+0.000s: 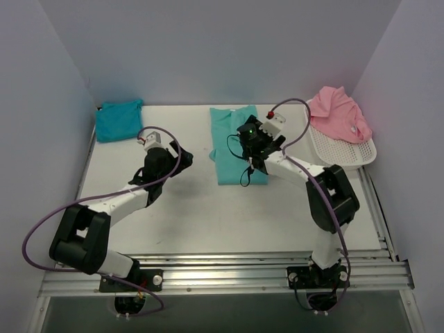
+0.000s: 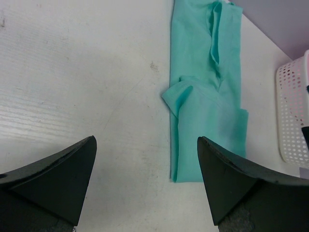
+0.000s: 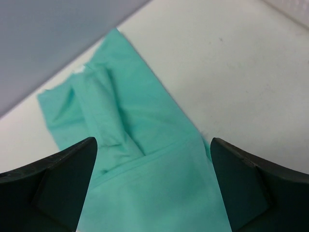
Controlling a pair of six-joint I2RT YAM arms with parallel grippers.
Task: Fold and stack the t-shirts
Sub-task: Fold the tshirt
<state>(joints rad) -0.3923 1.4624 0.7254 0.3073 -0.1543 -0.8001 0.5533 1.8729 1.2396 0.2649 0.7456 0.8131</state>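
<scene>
The sea-green t-shirt (image 1: 225, 149) lay at the middle of the table's (image 1: 208, 215) far half. It was already doubled lengthwise into a narrow strip, its long axis running from the far edge toward the near edge. The right gripper (image 1: 251, 137) hung directly over the strip's right side with its jaws spread wide and nothing between them. In its wrist view the cloth (image 3: 145, 116) filled the gap between the fingers, with a rumpled sleeve fold ahead. The left gripper (image 1: 159, 152) was also released and empty. It stood over bare table well to the left of the strip, so the shirt (image 2: 207, 96) lay ahead and to the right of its fingers (image 2: 58, 174). The right arm was plainly the nearer one. Judging from this, the next fold would run across the long axis, bringing one short end over the other, and each arm would need a corner of the same end. Bare table lay open on the strip's left and toward the near edge. On the right, the white mesh basket (image 1: 340, 154) sat near the far right corner with the pink t-shirt (image 1: 338, 114) heaped over its far rim. The darker turquoise-blue t-shirt (image 1: 118, 119) rested folded in the far left corner, well apart from both grippers.
</scene>
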